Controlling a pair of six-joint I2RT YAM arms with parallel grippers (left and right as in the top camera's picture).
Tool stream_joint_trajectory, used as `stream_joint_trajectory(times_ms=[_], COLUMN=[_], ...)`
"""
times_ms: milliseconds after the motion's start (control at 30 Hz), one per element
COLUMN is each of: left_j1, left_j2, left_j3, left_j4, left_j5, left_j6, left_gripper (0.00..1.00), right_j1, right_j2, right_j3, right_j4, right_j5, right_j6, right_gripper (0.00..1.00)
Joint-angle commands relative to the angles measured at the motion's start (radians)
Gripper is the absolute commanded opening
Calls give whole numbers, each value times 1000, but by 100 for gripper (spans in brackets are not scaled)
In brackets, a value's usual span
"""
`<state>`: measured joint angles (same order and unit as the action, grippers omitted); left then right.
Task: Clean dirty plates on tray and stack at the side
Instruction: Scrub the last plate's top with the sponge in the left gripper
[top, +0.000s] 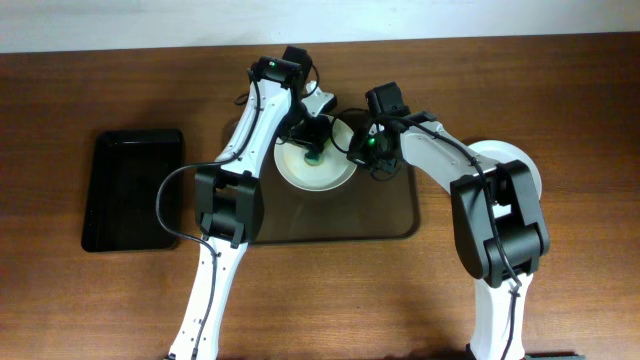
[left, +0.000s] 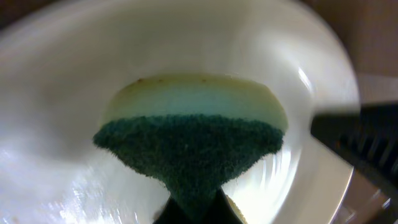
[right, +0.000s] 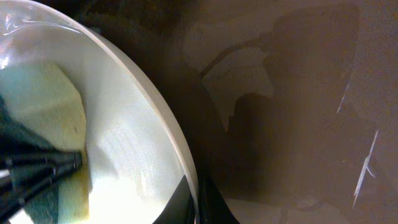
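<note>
right gripper pinches the rim of the plate to steady it on the tray, so the left gripper, clamped on the sponge, can scrub inside.

Plate white; sponge dark green below, pale yellow above, perhaps brown-specked at its blurred edge; tray dark brown; smaller tray glossy black; table reddish-brown with wood grain.

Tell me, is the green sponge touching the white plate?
Touching. The left wrist view shows the sponge pressed flat against the plate, with no gap between them.
</note>
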<state>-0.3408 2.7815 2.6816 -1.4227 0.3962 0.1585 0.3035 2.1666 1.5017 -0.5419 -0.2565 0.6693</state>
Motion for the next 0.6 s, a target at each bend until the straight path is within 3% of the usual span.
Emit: stream_joint_trajectory(times_ms=[0,167,300,467,567], left_j1=[7,48,74,86,73], left_j2=[63,63,63,63,63], left_j3=[-19,-19,-19,-19,-20], left_j4=[88,59,-64,-246,-266], left_j5=[-111,-373,-476,-426,-177], left_j6=[-94,-329,-371,-362,-144], left_gripper=[1,1,1,1,1], right_j1=[-2,-2,-2,-2,-2], right_j2=[73,73,73,73,73], right_j3=[-28,-28,-28,-28,-28], right_j4=[-18,-18,-16,-11,-11], right_j5=[58,58,58,58,57], right_j6=[0,0,0,0,0], right_gripper=[4,4,4,4,4])
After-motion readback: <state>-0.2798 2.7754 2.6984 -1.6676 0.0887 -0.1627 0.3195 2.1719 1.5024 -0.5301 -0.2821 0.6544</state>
